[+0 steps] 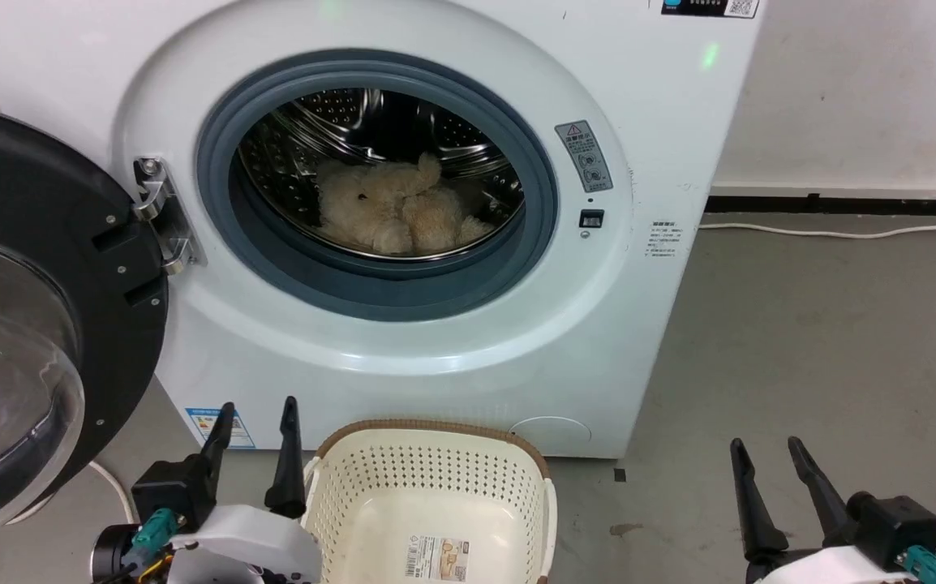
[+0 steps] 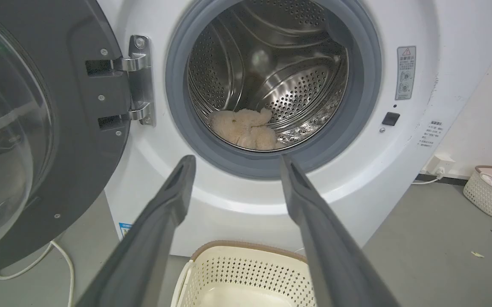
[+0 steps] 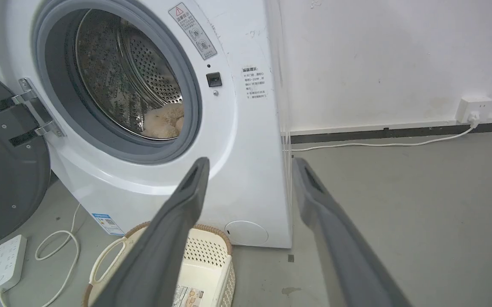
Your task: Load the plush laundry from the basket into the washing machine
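The plush laundry (image 1: 393,212) lies at the bottom of the steel drum inside the washing machine (image 1: 452,349), whose door (image 1: 38,243) stands swung open at the left. The basket (image 1: 435,470) sits on the floor (image 1: 800,341) just before the washer's front. The left gripper (image 1: 257,405) hovers beside the basket's left rim and the right gripper (image 1: 765,444) well apart to its right. Both have their fingers released, grasping nothing.

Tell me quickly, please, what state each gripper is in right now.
Left gripper: open, holding nothing.
Right gripper: open, holding nothing.
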Controlling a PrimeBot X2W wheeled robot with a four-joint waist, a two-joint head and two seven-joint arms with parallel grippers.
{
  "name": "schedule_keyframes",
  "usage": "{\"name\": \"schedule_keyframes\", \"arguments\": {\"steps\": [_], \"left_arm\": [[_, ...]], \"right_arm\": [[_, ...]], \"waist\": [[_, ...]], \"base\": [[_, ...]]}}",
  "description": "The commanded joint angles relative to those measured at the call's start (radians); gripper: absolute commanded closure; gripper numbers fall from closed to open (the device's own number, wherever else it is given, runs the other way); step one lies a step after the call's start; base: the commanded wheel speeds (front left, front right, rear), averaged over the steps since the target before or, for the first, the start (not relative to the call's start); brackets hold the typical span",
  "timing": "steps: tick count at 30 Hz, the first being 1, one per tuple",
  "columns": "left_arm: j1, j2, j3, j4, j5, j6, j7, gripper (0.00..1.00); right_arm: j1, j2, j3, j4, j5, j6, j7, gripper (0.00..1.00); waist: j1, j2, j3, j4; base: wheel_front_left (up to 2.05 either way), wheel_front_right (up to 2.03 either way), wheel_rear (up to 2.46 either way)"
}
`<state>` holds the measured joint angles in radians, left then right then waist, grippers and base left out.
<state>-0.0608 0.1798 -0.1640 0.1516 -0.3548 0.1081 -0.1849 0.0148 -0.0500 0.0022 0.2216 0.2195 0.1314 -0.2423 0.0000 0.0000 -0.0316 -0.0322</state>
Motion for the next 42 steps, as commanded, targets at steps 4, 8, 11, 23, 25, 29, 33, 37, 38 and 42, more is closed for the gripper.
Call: {"name": "schedule_keyframes", "arguments": {"steps": [4,8,11,23,25,29,33,37,38,42], "left_arm": [[0.021,0.015,-0.021,-0.004,0.027,0.008,0.012,0.00],[0.025,0.020,-0.030,-0.002,0.043,0.020,0.017,0.00],[0.028,0.022,-0.034,0.002,0.048,0.027,0.019,0.00],[0.029,0.012,-0.033,0.015,0.019,0.033,0.025,0.00],[0.029,0.013,-0.035,0.015,0.019,0.032,0.024,0.00],[0.026,0.012,-0.039,0.015,0.016,0.032,0.023,0.00],[0.025,0.014,-0.040,0.020,0.012,0.032,0.017,0.00],[0.019,0.014,-0.042,0.019,0.017,0.029,0.022,1.00],[0.019,0.014,-0.042,0.019,0.017,0.029,0.022,1.00],[0.020,0.010,-0.037,0.014,0.026,0.026,0.027,1.00]], "right_arm": [[0.021,0.000,-0.002,-0.016,-0.031,-0.001,0.012,0.00],[0.024,0.000,-0.001,-0.021,-0.045,-0.001,0.020,0.00],[0.024,0.000,0.000,-0.024,-0.050,-0.001,0.025,0.00],[0.026,0.000,0.001,-0.029,-0.044,-0.001,0.030,0.00],[0.026,0.000,0.003,-0.028,-0.041,-0.001,0.029,0.00],[0.023,0.000,0.004,-0.026,-0.038,-0.001,0.026,0.00],[0.022,0.000,0.005,-0.022,-0.038,-0.001,0.024,0.00],[0.013,0.000,0.004,-0.023,-0.043,0.000,0.029,1.00],[0.013,0.000,0.003,-0.023,-0.043,0.000,0.029,1.00],[0.013,0.000,0.003,-0.028,-0.048,0.000,0.035,1.00]], "waist": [[0.0000,0.0000,-0.005,0.004],[0.0000,0.0000,-0.005,0.007],[0.0000,0.0000,-0.005,0.008],[0.0000,0.0000,-0.002,0.010],[0.0000,0.0000,-0.002,0.011],[0.0000,0.0000,-0.003,0.013],[0.0000,0.0000,-0.007,0.015],[0.0000,0.0000,-0.009,0.016],[0.0001,0.0000,-0.009,0.016],[0.0000,0.0000,-0.007,0.016]], "base": [[0.00,0.00,0.00],[0.00,0.00,0.00],[0.00,0.00,0.00],[0.00,0.00,0.00],[0.00,0.00,0.00],[0.00,0.00,0.00],[0.00,0.00,0.00],[0.00,0.00,0.00],[0.00,0.00,0.00],[0.00,0.00,0.00]]}}
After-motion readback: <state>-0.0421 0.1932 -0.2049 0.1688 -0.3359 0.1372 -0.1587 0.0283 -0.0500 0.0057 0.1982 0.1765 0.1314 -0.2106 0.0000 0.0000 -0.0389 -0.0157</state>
